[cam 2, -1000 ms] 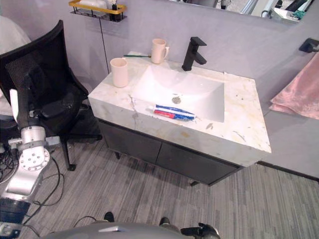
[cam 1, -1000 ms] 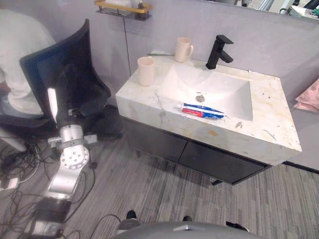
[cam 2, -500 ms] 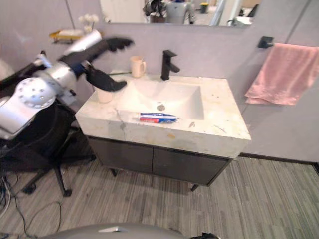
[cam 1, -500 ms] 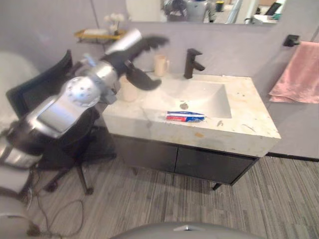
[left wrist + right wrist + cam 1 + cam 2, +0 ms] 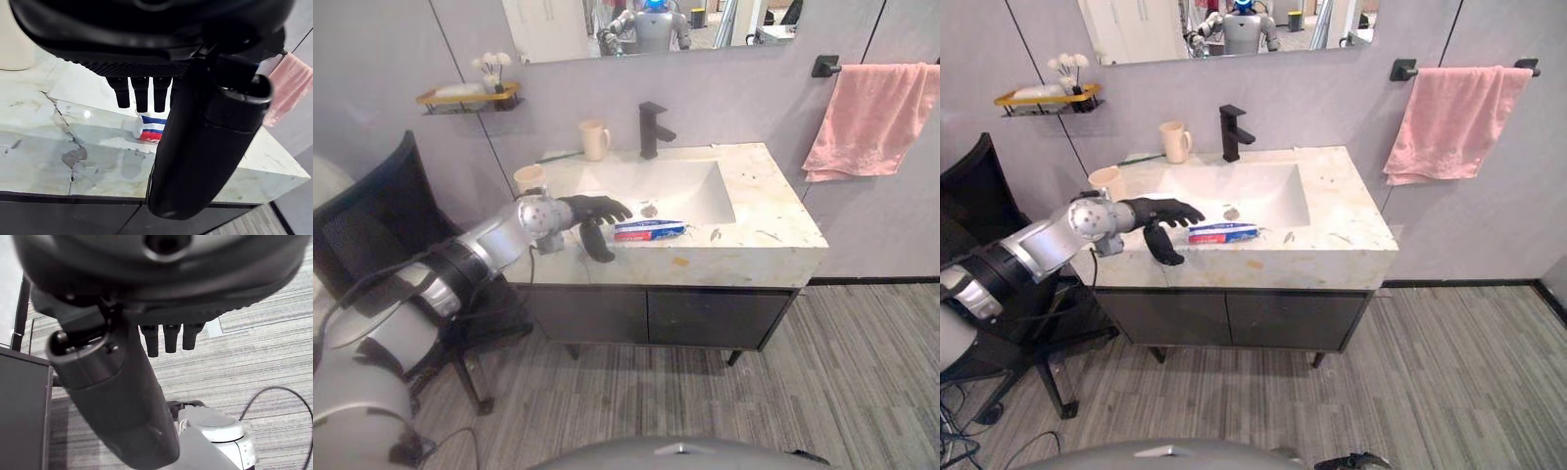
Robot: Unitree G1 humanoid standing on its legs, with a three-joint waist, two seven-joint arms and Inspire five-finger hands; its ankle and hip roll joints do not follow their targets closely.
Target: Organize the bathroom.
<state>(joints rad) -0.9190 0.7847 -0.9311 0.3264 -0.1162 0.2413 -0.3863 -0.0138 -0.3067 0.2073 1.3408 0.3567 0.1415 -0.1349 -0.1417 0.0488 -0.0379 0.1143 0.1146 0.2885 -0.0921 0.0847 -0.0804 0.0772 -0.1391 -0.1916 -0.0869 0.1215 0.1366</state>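
Step in hand: reaching for the toothpaste tube (image 5: 649, 230), which lies on the counter's (image 5: 773, 230) front strip, just before the basin (image 5: 680, 186). The left hand (image 5: 592, 213) hovers beside its cap end, fingers straight and spread, thumb down, holding nothing. Next move probably calls for closing round the tube. The counter edge is close; open room lies right. The right hand (image 5: 122, 396) hangs over the floor, fingers relaxed.

Light: bright, even, diffuse.
Glare: soft sheen lay on the pale marble tabletop (image 5: 759, 211).
Focus: the dark left hand (image 5: 205, 132) was blurred close up.
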